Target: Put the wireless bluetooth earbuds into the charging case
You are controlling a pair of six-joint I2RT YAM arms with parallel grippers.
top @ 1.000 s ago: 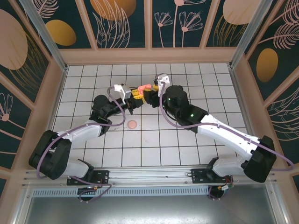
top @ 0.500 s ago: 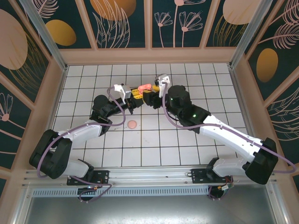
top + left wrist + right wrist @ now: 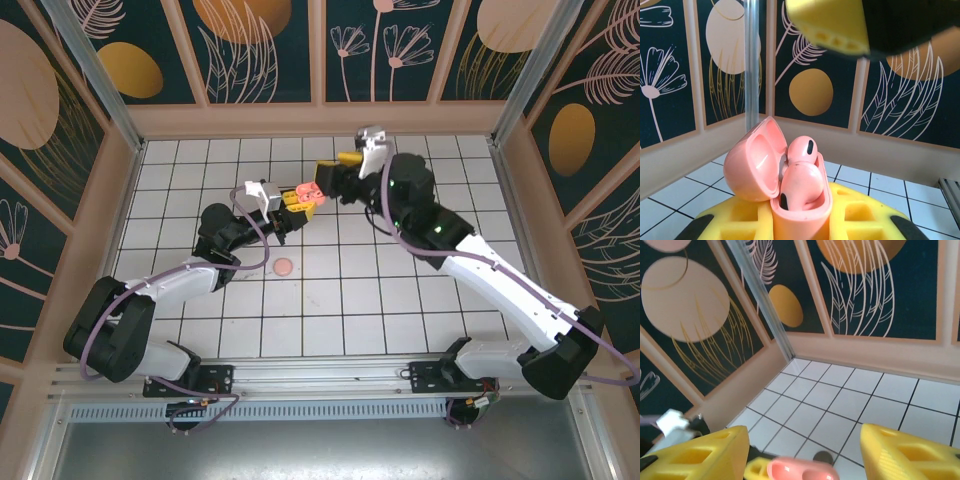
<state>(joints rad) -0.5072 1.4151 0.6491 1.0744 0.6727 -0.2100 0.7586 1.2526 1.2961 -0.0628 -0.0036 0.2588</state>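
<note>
While the left gripper (image 3: 294,202) is clamping the coral-pink charging case (image 3: 801,220) upright above the tiled table (image 3: 400,300), its lid (image 3: 751,167) hanging open, two coral-pink earbuds (image 3: 801,181) are sitting inside it, so the insertion step appears to be ending. The right gripper (image 3: 340,174) is hovering just beyond the case, jaws spread and holding nothing. From the left wrist view I cannot quite tell whether both buds are resting fully down, so the next move is probably calling for a light press on them, then a careful swing of the lid shut without tipping the case.
</note>
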